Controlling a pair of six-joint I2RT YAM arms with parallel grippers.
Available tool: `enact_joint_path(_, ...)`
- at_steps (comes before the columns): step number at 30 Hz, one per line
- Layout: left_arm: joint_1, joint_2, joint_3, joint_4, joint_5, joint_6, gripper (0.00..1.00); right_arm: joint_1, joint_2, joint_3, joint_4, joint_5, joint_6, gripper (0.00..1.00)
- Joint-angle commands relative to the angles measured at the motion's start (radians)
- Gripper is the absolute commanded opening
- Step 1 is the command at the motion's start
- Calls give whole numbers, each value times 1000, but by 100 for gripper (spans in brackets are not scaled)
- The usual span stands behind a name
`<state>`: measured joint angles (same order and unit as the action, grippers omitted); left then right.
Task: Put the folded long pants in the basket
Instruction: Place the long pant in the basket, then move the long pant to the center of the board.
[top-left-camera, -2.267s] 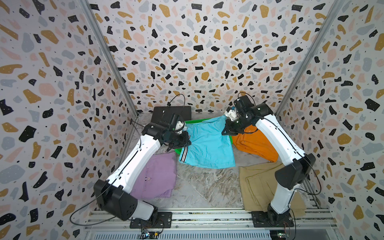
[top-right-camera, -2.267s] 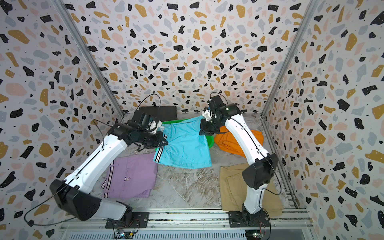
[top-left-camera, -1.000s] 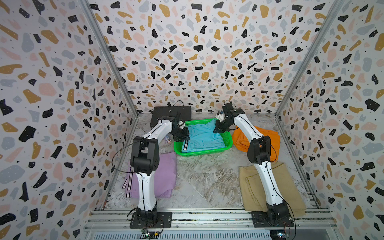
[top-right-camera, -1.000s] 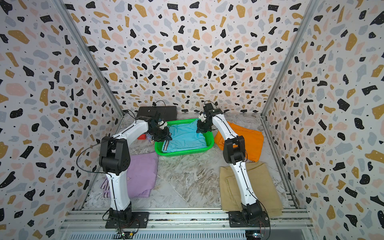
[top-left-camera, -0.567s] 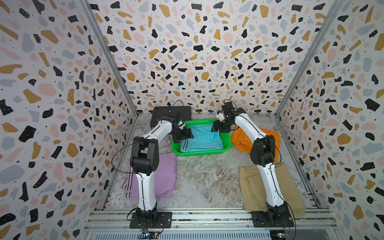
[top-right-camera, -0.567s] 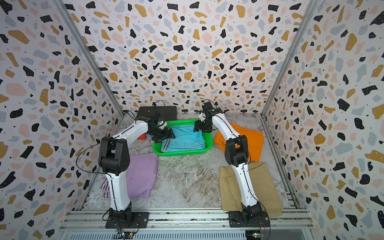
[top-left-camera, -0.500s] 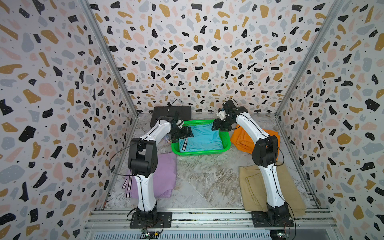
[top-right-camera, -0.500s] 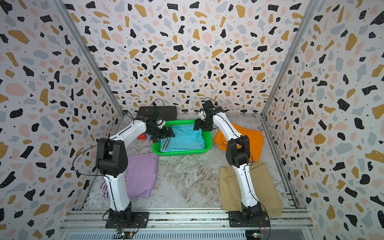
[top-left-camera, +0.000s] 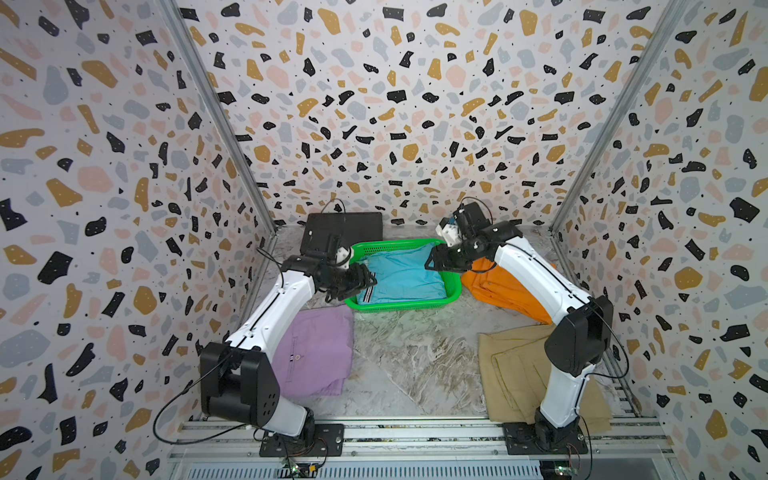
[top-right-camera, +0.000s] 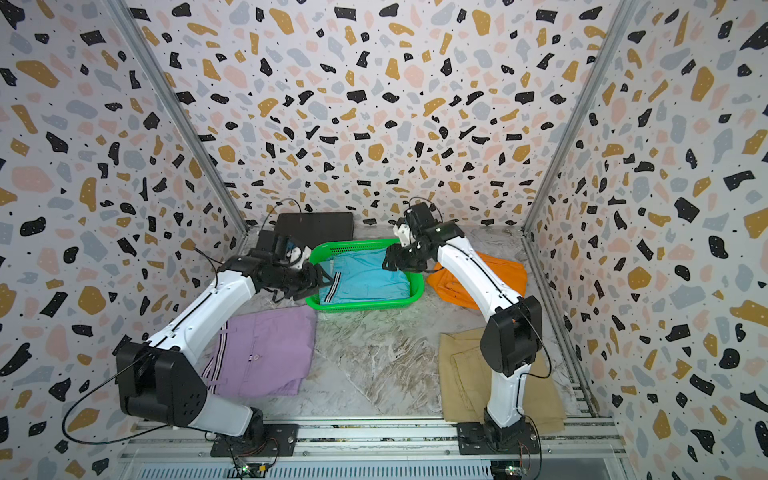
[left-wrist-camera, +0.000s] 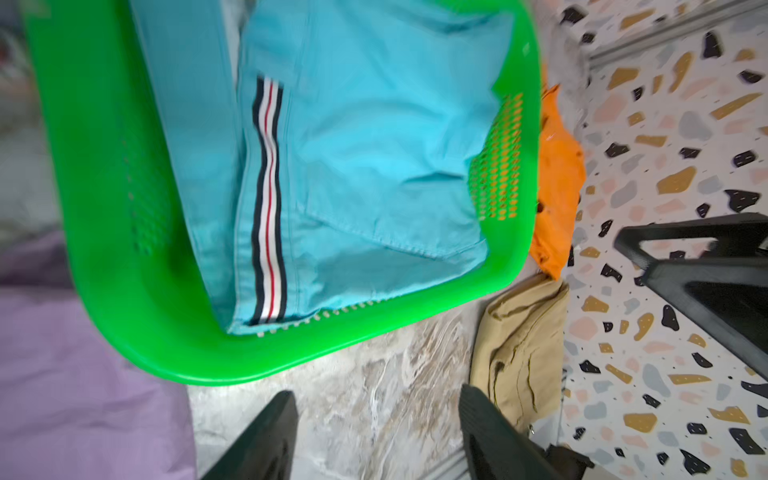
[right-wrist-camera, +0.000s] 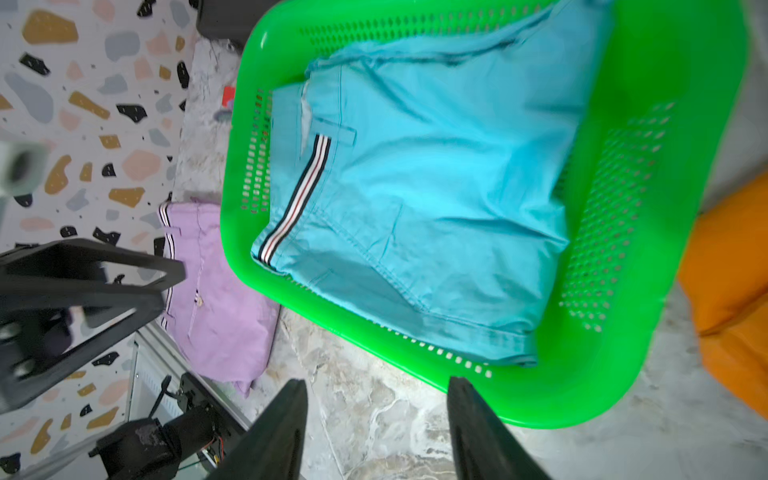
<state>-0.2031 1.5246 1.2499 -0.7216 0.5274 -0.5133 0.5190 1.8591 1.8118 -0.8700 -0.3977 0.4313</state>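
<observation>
Lilac pants (top-left-camera: 316, 353) on marble, left of the basket (top-left-camera: 399, 305) and nearer the arm bases. Left gripper (top-left-camera: 368, 284) at basket's left rim, jaws spread, empty. Cyan pants (top-left-camera: 407, 276) folded inside basket. Right gripper (top-left-camera: 432, 262) over basket's far right corner, jaws spread, empty. Orange pants (top-left-camera: 511, 295) just right of basket; khaki pants (top-left-camera: 515, 370) well apart, front right.

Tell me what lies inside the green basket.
Only the cyan pants with a striped side seam lie inside the basket, covering most of its floor. Anything beneath them would be hidden by the cloth.
</observation>
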Motion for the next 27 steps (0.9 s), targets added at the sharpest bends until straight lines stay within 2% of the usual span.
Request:
enact_joint_path(1, -4, 57, -22, 27, 83, 0, 61, 16, -48, -96, 22, -9, 45, 59)
enact_joint_path(4, -1, 18, -35, 22, 65, -14, 59, 62, -70, -112, 15, -56, 25, 64)
enact_joint_path(9, 23, -180, -135, 19, 33, -12, 70, 192, -91, -178, 47, -108, 29, 70)
enact_joint_path(13, 116, -446, -225, -48, -39, -41, 87, 316, -101, -278, 190, -141, 86, 73)
enact_joint_path(14, 142, -491, -220, -123, -71, -25, 89, 341, -92, -286, 214, -142, 105, 73)
enact_joint_path(17, 153, -504, -161, -349, -250, 46, 95, 403, -33, -281, 262, -151, 150, 74)
enact_joint_path(22, 159, -555, -136, -490, -581, 54, 96, 464, 172, -124, 204, -187, 184, 73)
enact_joint_path(24, 156, -556, -126, -512, -633, 52, 97, 485, 255, -49, 170, -196, 195, 73)
enact_joint_path(27, 157, -570, -131, -523, -648, 44, 97, 508, 347, 27, 159, -205, 222, 73)
